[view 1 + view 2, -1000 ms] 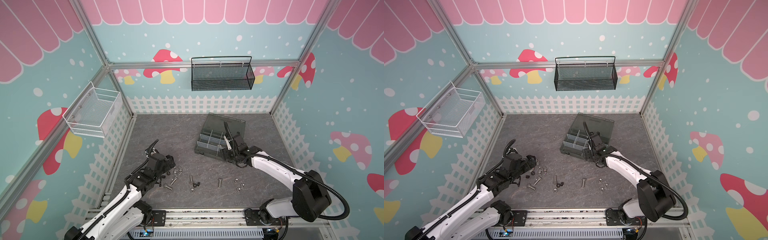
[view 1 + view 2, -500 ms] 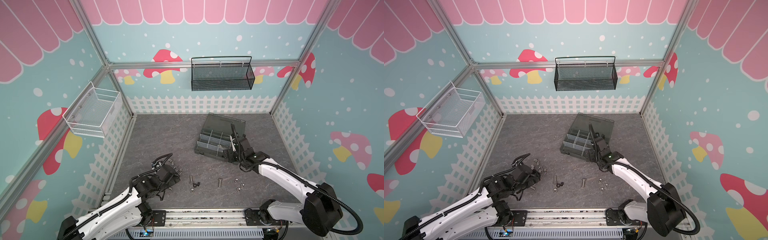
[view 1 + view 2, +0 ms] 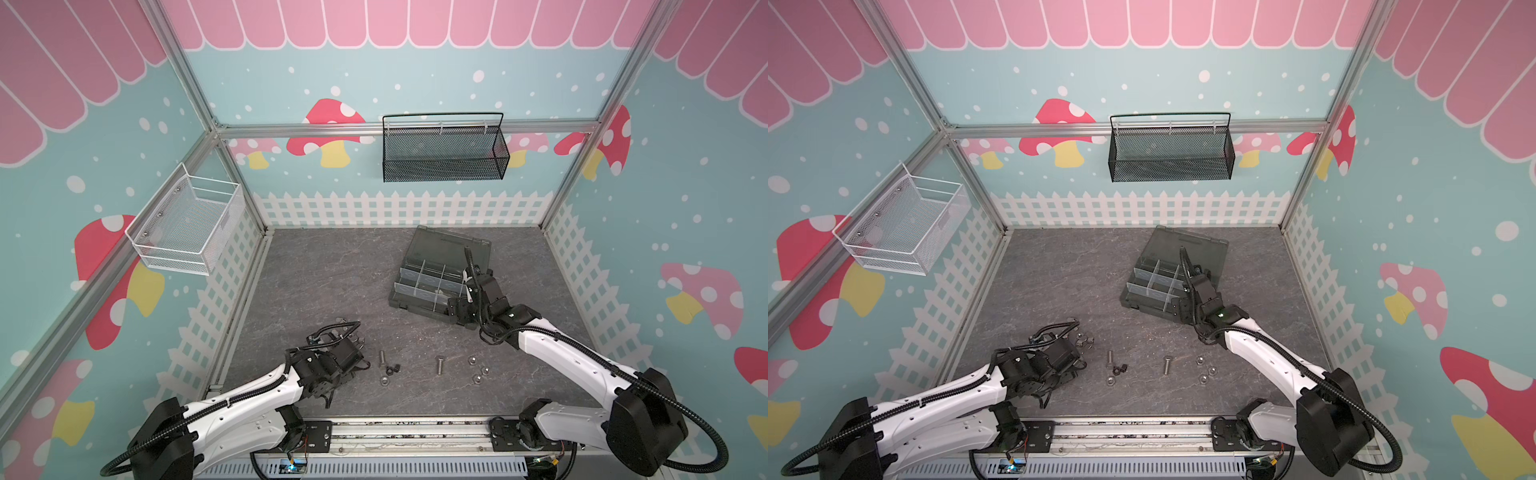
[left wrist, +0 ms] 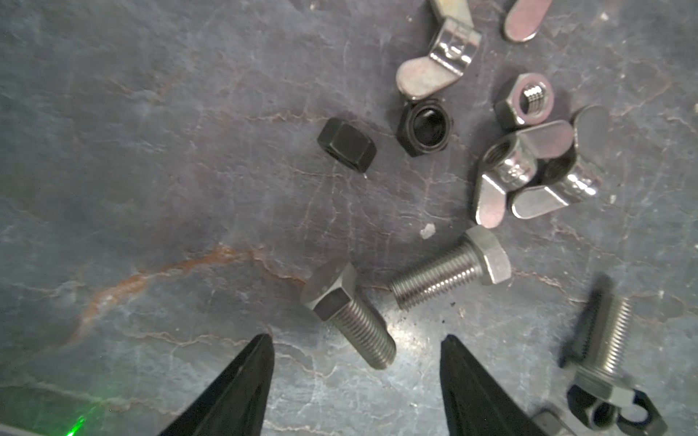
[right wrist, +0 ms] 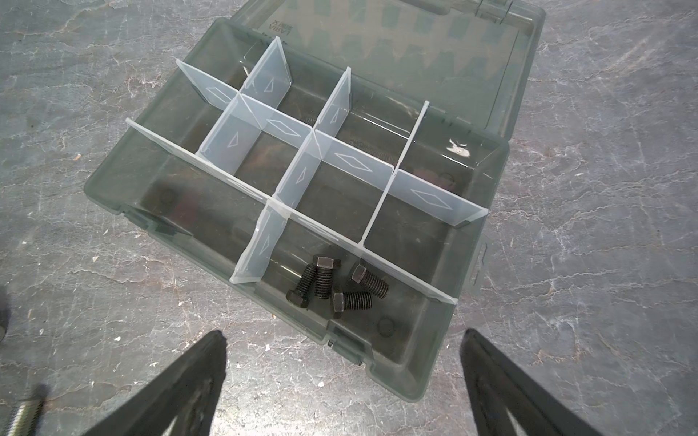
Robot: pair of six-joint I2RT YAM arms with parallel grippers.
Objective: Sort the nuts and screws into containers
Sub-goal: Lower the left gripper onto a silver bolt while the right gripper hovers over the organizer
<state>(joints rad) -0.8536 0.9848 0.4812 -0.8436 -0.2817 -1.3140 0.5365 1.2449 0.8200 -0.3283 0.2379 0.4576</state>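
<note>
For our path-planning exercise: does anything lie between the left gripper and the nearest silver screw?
Nothing visible does. The left gripper is open; the silver screw lies with its threaded end between the fingertips, touching neither.

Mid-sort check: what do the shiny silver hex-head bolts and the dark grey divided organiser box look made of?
Shiny silver hex-head bolts: probably steel, plated or stainless; bright grey metallic sheen, crisp cut threads. Dark grey divided organiser box: smoky translucent plastic; its walls are see-through. Its dividers: frosted, paler plastic.
</note>
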